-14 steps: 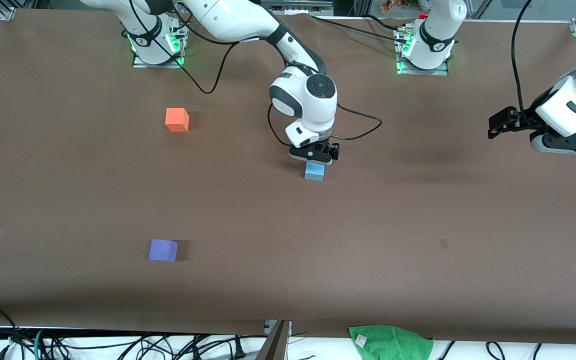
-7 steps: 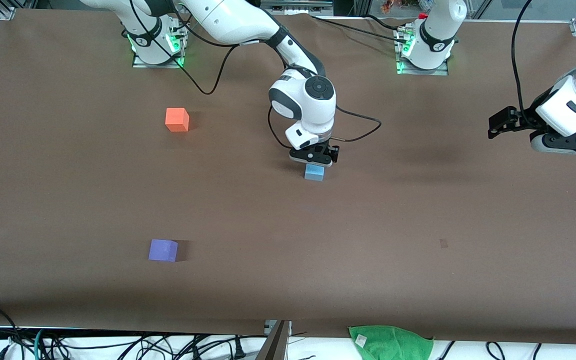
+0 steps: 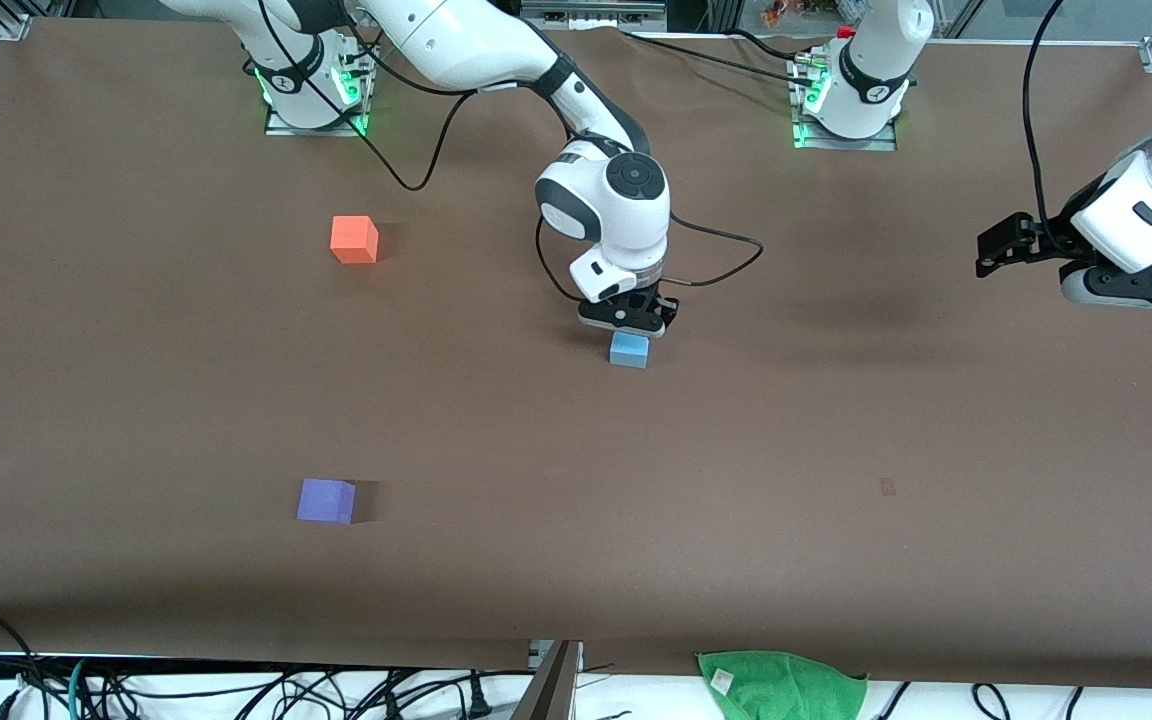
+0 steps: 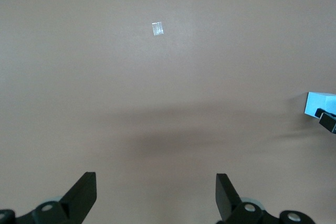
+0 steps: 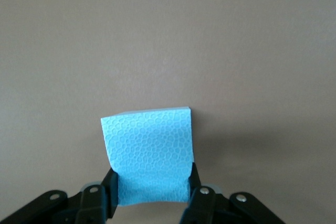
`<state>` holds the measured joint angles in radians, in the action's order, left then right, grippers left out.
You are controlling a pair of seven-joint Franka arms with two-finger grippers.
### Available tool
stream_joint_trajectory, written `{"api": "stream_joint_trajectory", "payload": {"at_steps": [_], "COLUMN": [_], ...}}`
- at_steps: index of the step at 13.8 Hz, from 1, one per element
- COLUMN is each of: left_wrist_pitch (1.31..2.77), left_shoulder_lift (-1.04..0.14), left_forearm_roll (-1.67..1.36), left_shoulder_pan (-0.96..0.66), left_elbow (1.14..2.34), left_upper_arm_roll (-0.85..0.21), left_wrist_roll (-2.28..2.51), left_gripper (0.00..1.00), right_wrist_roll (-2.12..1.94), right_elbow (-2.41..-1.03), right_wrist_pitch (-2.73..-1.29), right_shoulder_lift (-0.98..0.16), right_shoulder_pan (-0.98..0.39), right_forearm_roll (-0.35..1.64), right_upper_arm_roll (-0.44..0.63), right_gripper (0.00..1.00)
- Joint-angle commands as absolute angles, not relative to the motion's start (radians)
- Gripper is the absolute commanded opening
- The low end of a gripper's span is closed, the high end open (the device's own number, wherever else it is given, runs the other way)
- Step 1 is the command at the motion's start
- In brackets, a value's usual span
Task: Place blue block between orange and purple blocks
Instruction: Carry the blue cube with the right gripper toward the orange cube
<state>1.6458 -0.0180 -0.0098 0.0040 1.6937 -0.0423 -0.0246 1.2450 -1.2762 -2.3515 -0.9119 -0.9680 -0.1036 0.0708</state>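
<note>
- One cube matters here: the blue block, pinched between the jaws of my right gripper near the middle of the bench. In the right wrist view the blue block has a finger pressed flat on each of two opposite faces, most of it sticking out past the tips.
- I cannot tell whether its base touches the bench or rides just above it; the front view shows hardly any gap.
- Two targets lie toward the right arm's end of the bench: the orange block, closer to the robot bases, and the purple block, closer to the front camera. They sit well apart, almost in line with each other.
- The relation my coming move turns on, as I judge it: the open stretch between those two cubes lies sideways from my load, toward the right arm's end, and slightly nearer the front camera than the block is now. A cube has no long axis, so I need only keep its faces square.
- My right arm holds the block and its base is on that end, so this carry should be its job.
- My left gripper waits in the air over the left arm's end of the bench, jaws spread wide and empty, as the left wrist view confirms.
</note>
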Motion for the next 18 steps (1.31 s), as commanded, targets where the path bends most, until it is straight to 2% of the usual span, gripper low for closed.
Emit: {"api": "stream_joint_trajectory", "payload": {"at_steps": [1, 4, 7, 12, 18], "left_wrist_pitch": [1.628, 1.628, 1.628, 1.628, 1.628], "left_shoulder_lift": [-0.009, -0.009, -0.009, -0.009, -0.009], "left_forearm_roll": [-0.026, -0.026, -0.026, -0.026, -0.026], "left_shoulder_pan": [0.000, 0.000, -0.003, -0.006, -0.008], "left_elbow": [1.683, 1.683, 1.683, 1.681, 1.681], "left_upper_arm_roll": [-0.044, -0.044, -0.044, -0.044, -0.044], "left_wrist_roll": [-0.020, -0.020, -0.020, -0.020, -0.020], "left_gripper": [1.00, 1.00, 1.00, 1.00, 1.00], "right_wrist_roll": [1.197, 1.093, 0.923, 0.668, 0.516], "right_elbow": [-1.250, -1.255, -1.272, -1.562, -1.790], "right_wrist_pitch": [-2.317, -2.232, -2.084, -2.046, -2.060], "right_shoulder_lift": [-0.890, -0.825, -0.738, -0.513, -0.374], "right_shoulder_pan": [-0.951, -0.895, -0.823, -0.672, -0.663], "right_forearm_roll": [-0.115, -0.104, -0.026, 0.029, 0.032], "right_upper_arm_roll": [0.084, 0.077, 0.080, 0.086, 0.228], "right_gripper": [0.46, 0.46, 0.46, 0.46, 0.46]}}
